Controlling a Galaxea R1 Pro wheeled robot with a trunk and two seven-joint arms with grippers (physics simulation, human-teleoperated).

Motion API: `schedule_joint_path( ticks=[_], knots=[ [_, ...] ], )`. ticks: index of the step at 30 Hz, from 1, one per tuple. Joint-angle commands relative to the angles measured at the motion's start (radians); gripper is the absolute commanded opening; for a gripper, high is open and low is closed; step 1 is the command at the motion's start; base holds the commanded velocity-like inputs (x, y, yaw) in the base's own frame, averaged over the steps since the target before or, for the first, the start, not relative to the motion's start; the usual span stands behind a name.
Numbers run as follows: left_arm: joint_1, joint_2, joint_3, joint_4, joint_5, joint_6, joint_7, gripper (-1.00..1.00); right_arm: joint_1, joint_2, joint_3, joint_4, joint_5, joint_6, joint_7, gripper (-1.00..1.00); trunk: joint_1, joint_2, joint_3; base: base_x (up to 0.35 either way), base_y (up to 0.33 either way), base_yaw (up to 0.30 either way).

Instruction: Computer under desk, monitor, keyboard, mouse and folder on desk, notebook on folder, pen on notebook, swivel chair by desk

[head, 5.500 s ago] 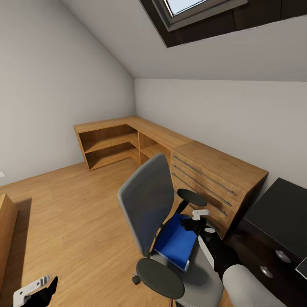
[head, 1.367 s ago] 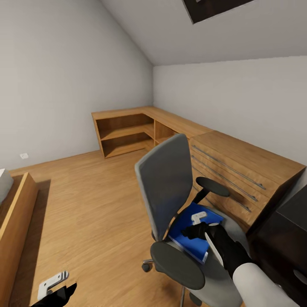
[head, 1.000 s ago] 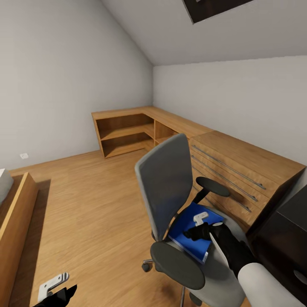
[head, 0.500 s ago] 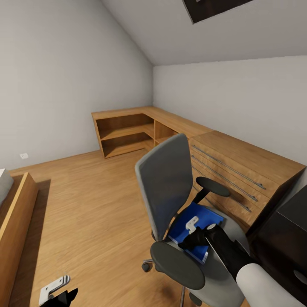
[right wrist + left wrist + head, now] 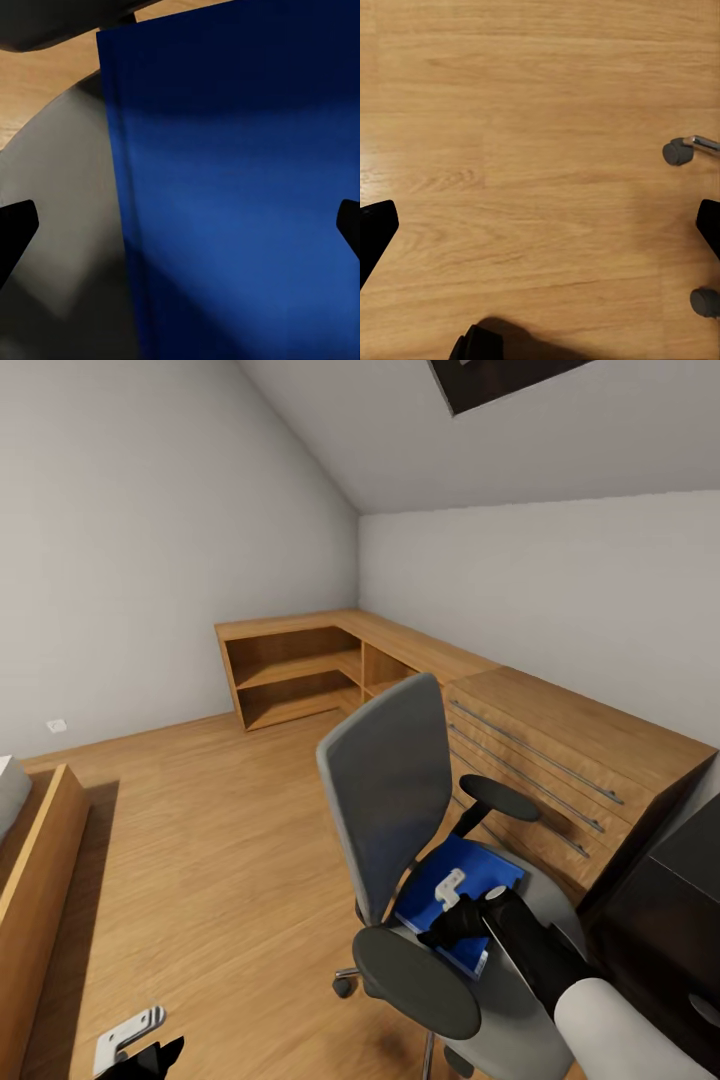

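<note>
The grey swivel chair (image 5: 385, 790) stands on the wood floor in the head view, its backrest turned toward me. The bright blue folder (image 5: 478, 872) lies flat on its seat. My right gripper (image 5: 447, 912) hovers just above the near part of the folder (image 5: 240, 195), fingers spread wide with nothing between them; in the right wrist view its fingertips (image 5: 15, 232) sit at the far sides. My left gripper (image 5: 130, 1050) hangs low at the bottom left, open over bare floor (image 5: 510, 150). A corner of the black desk (image 5: 690, 860) shows at the right edge.
A low light-wood cabinet (image 5: 560, 750) with drawers and open shelves runs along the far wall behind the chair. A wooden bed frame (image 5: 40, 890) is at the left. The chair's castors (image 5: 676, 152) stand close to my left gripper. The chair's black armrest (image 5: 415, 980) is beside my right arm.
Over the last second my right gripper stayed in the same place above the folder. Since 5.5 s ago the camera view shifted. The folder and chair have not moved.
</note>
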Motion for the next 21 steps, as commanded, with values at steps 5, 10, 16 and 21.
schedule_joint_path(
  ticks=[5,10,16,21],
  knots=[
    [0.000,-0.028,0.003,-0.020,0.004,0.009,0.002,1.00,0.000,0.018,-0.002,-0.030,0.007,0.013,0.014,1.00,0.000,0.000,-0.001,0.000,0.000,0.000],
    [0.000,-0.054,0.003,-0.010,0.003,0.008,0.000,1.00,0.000,0.013,-0.006,-0.036,0.006,0.012,0.017,1.00,0.000,0.000,-0.001,0.000,0.000,0.000],
    [0.000,-0.064,0.003,0.001,0.002,0.007,-0.001,1.00,0.000,0.010,-0.007,-0.035,0.005,0.011,0.019,1.00,0.000,0.000,-0.001,0.000,0.000,0.000],
    [0.000,-0.066,0.003,0.003,0.001,0.007,-0.002,1.00,0.000,0.009,-0.008,-0.035,0.006,0.011,0.020,1.00,0.000,0.000,-0.001,0.000,0.000,0.000]
  ],
)
